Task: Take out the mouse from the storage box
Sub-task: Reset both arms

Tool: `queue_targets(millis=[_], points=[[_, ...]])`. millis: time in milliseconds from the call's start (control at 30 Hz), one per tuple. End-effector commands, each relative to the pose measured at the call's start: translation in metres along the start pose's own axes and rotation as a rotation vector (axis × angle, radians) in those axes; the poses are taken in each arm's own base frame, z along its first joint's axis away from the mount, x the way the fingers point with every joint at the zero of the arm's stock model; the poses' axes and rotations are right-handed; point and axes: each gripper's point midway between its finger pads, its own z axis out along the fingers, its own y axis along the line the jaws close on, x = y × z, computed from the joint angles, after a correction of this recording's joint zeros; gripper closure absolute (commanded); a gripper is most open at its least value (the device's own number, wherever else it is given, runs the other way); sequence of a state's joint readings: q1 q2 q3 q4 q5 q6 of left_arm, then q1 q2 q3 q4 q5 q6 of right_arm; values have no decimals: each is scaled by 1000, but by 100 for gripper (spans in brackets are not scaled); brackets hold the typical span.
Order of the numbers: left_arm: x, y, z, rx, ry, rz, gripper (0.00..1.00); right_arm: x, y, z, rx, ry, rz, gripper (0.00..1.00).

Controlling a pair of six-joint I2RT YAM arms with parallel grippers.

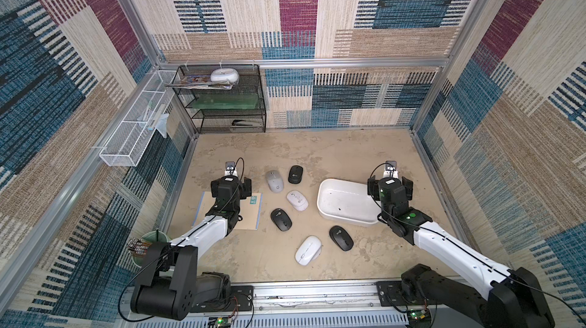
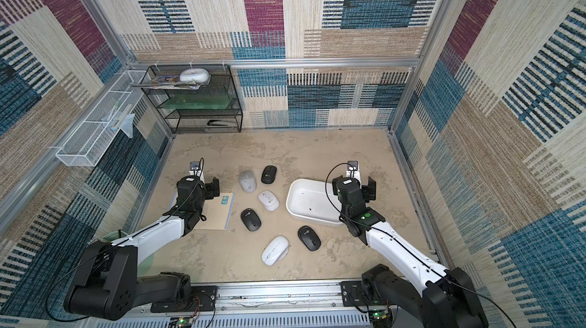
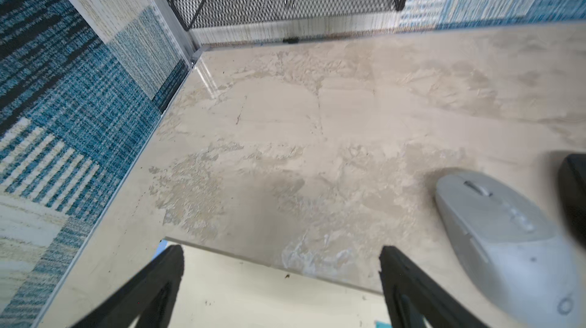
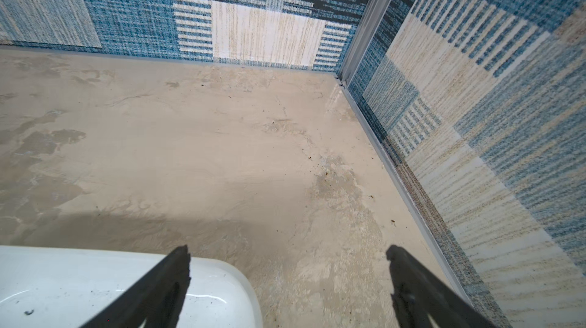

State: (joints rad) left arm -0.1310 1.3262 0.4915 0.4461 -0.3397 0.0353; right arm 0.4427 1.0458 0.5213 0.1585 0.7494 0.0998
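Storage box (image 1: pixel 344 202): smooth white plastic, rounded-rectangular, rolled rim, toward tabletop (image 1: pixel 317 148) right edge. Oval black mouse (image 1: pixel 341 238) just beside. Left jaws, right jaws: wide apart, holding nothing.

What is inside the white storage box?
No mouse shows in the storage box: only bare white floor with a few dark specks. The right arm covers one end, so that part cannot be seen.

White storage box (image 1: pixel 344 204), upright on the table (image 1: pixel 317 152), only dark specks (image 1: pixel 339 209) inside, three black mice (image 1: pixel 281 219), three pale mice (image 1: pixel 297 200) scattered beside it.
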Motion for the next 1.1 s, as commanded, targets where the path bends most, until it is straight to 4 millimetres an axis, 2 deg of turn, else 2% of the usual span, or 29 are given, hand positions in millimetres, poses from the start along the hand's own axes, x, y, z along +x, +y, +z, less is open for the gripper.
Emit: queue_targets(millis=[0, 233, 400, 567, 767, 833, 933, 967, 1067], points=[[-7, 2, 5, 20, -65, -2, 0, -14, -7, 8, 14, -105, 62, 1], [4, 0, 16, 89, -106, -66, 0, 5, -19, 23, 23, -196, 101, 1], [18, 0, 30, 123, -104, -108, 0, 17, -29, 26, -1, -264, 139, 1], [18, -2, 28, 146, -104, -105, 0, 25, -28, 32, -47, -280, 125, 1], [19, -1, 32, 145, -68, -110, 0, 17, -17, 38, -159, -315, 91, 1], [20, -1, 32, 145, -68, -110, 0, 21, -16, 41, -182, -321, 87, 1], [19, -1, 32, 145, -70, -111, 0, 32, -17, 56, -183, -318, 108, 1], [19, -1, 32, 145, -70, -111, 0, 29, -19, 58, -170, -344, 121, 1], [19, -1, 32, 145, -71, -109, 0, 37, -18, 71, -190, -240, 125, 1]])
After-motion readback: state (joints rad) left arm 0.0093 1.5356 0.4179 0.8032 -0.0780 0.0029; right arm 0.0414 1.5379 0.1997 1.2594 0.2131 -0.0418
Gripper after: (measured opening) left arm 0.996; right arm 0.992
